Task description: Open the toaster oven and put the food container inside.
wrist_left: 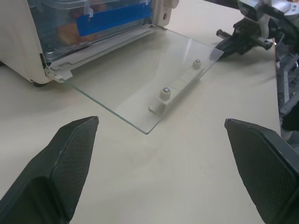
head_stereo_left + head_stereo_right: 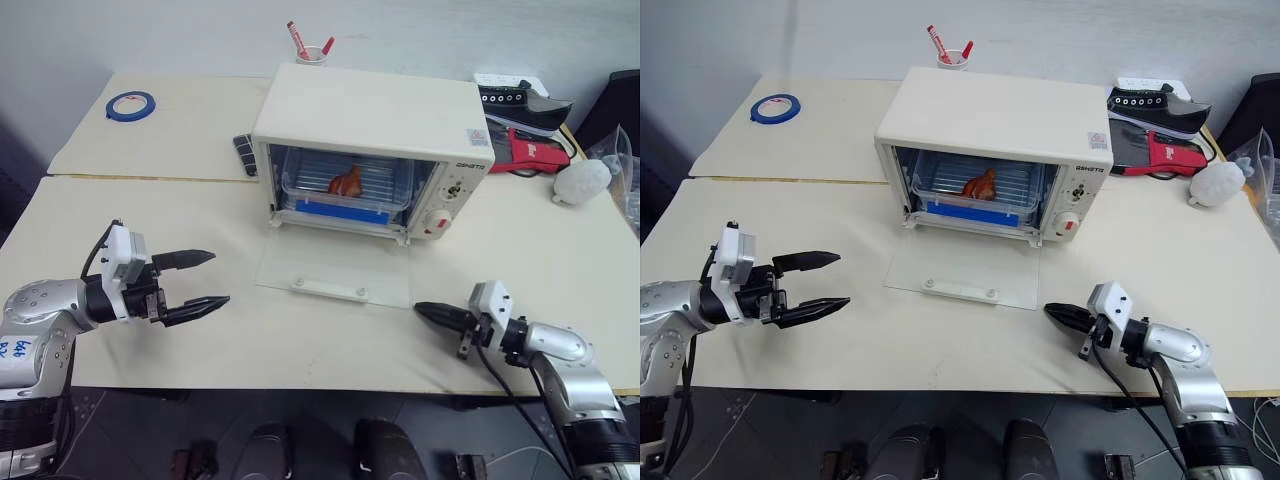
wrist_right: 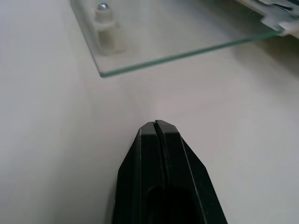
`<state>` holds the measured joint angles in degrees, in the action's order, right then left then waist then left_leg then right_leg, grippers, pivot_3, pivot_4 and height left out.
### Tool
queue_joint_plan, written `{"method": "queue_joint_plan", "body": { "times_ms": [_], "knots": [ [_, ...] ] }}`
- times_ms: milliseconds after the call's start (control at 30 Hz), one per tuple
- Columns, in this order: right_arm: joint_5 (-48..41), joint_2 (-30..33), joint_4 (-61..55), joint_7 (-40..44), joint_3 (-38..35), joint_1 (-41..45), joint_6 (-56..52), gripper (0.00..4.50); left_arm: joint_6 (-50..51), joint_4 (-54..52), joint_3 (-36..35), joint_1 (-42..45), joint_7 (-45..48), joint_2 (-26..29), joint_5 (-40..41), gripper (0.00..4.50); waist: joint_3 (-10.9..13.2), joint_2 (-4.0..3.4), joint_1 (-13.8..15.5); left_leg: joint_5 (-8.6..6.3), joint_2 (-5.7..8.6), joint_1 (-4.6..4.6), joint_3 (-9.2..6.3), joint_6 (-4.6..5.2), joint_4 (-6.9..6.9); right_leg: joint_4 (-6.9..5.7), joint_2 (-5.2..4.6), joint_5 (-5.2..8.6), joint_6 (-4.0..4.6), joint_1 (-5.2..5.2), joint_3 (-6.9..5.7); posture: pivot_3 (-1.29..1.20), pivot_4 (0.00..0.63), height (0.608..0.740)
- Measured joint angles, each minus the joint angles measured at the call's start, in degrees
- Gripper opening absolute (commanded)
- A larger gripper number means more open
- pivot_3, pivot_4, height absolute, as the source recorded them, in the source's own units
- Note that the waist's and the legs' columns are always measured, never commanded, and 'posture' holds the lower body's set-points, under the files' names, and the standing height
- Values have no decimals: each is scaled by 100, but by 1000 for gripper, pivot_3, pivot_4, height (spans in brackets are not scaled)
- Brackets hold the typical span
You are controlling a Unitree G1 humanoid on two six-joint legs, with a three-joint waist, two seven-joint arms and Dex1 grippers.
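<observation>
Now: food container (image 2: 346,187) inside the toaster oven (image 2: 372,150).
Door down; left claw (image 2: 200,280) released, right claw (image 2: 432,315) clenched, empty.

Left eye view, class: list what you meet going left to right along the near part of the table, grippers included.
left gripper → glass oven door → right gripper

Blue tape roll (image 2: 131,104), cup of markers (image 2: 311,50), black shoes (image 2: 523,101).
</observation>
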<state>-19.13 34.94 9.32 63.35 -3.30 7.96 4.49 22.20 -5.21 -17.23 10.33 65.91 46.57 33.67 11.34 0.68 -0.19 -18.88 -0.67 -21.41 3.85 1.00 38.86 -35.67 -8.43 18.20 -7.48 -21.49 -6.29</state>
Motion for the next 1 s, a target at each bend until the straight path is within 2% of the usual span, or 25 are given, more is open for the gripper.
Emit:
{"method": "queue_joint_plan", "body": {
  "times_ms": [233,367,600,767,933,1000],
  "knots": [
    [-160,-204,-140,248,88,126,15,0,261,-351,-100,-177,-254,-78,253,4487,1,-2,2,-1,0,-1,-1,-2,-1,2,-1,0,0,0,1,0,150,740],
    [-594,-399,-540,194,6,131,-166,0,287,-362,-261,-185,-363,-105,348,4487,2,-4,3,-2,-2,0,-4,-4,-1,1,1,0,0,0,-1,0,150,740],
    [-1592,-484,-1294,-372,-644,212,-946,0,165,-432,-435,-185,-370,-158,512,4487,10,-17,7,-3,-1,-1,-3,-6,-2,3,0,0,0,0,1,0,150,740],
    [-2247,-547,-1503,-967,-968,973,-1582,0,164,-519,-382,7,-548,-387,554,4487,16,-27,4,-3,-2,-1,-4,-6,-1,-1,2,0,1,-3,1,0,150,740],
    [-2383,-416,-1580,-1055,-1050,1099,-1985,0,-194,-370,-230,12,-615,-553,314,4487,16,-27,12,-5,1,-6,4,-7,-20,12,4,1,3,-10,-4,0,150,740],
    [-2351,-164,-1670,-970,-1081,902,-2039,603,-395,-260,-186,-57,-636,-557,119,4500,16,-27,33,-6,4,-8,5,-4,-19,16,2,1,3,-9,-6,0,150,740]
  ]
}}
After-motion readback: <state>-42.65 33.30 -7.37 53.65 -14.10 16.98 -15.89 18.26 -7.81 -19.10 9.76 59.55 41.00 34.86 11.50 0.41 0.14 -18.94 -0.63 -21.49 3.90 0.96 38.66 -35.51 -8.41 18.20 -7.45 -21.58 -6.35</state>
